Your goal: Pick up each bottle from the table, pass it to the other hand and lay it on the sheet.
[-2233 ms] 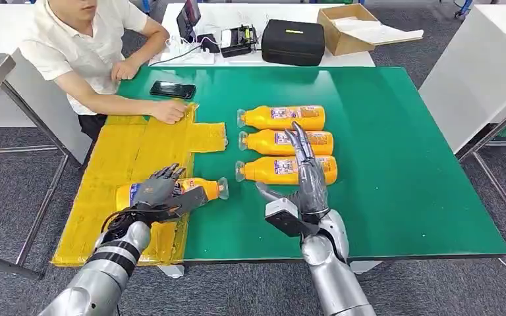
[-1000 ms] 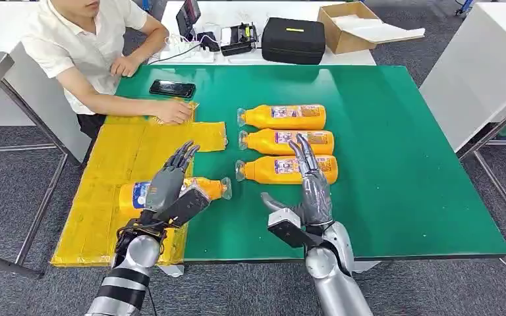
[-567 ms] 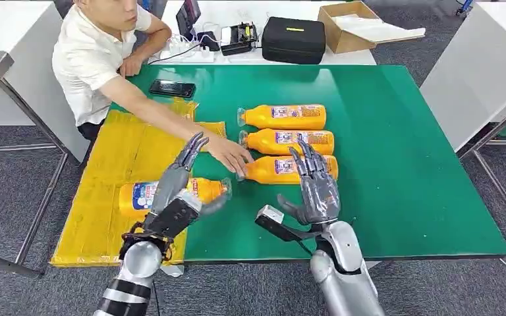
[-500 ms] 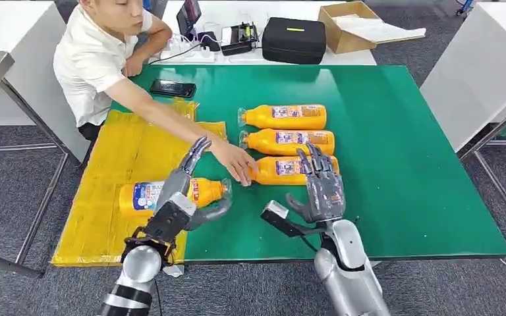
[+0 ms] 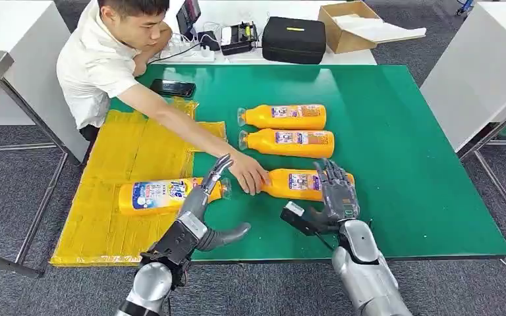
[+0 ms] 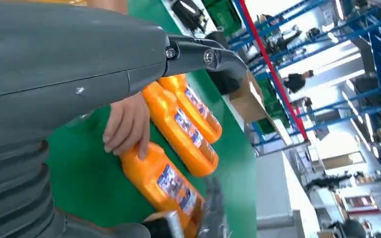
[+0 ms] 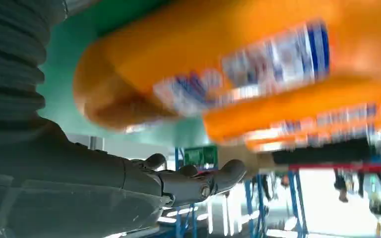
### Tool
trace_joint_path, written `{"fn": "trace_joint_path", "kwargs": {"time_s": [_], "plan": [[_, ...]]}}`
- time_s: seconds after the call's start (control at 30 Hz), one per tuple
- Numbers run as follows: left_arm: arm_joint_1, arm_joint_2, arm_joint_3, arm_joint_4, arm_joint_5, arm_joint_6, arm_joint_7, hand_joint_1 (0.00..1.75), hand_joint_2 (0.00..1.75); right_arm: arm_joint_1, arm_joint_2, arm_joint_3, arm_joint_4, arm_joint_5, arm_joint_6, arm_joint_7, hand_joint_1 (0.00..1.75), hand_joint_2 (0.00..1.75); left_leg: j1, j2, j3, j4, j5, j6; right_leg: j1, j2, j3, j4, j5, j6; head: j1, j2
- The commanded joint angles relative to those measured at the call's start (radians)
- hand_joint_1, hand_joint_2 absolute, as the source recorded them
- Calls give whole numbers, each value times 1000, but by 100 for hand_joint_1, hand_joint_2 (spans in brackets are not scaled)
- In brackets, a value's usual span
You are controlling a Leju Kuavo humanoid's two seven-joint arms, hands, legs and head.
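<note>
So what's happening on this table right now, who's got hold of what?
One orange bottle already lies on the yellow sheet. A person's hand rests on the cap end of the nearest bottle on the green table, which lies slanted beside two straight ones. The robot's right hand hovers over that bottle's base, fingers spread, holding nothing. The left hand is open too, raised near the sheet's edge.
</note>
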Motion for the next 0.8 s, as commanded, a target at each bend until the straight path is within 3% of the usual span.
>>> {"fn": "trace_joint_path", "kwargs": {"time_s": [0.03,0.47,0.8], "plan": [[49,-12,-9,-11,7,-4,13,0,175,-21,-33,34,74,45,131,91,0,175,0,1,2,0,-1,0,1,0,2,-1,-1,-2,0,0],[68,-13,-7,-39,12,-18,24,0,175,-115,-96,111,95,162,178,218,0,175,0,2,3,0,1,2,0,1,4,-1,1,-1,0,0],[68,-12,-8,-37,13,-19,25,0,175,-132,-100,131,113,162,194,220,0,175,0,4,6,0,-2,2,1,2,7,-1,-1,-4,0,0]]}}
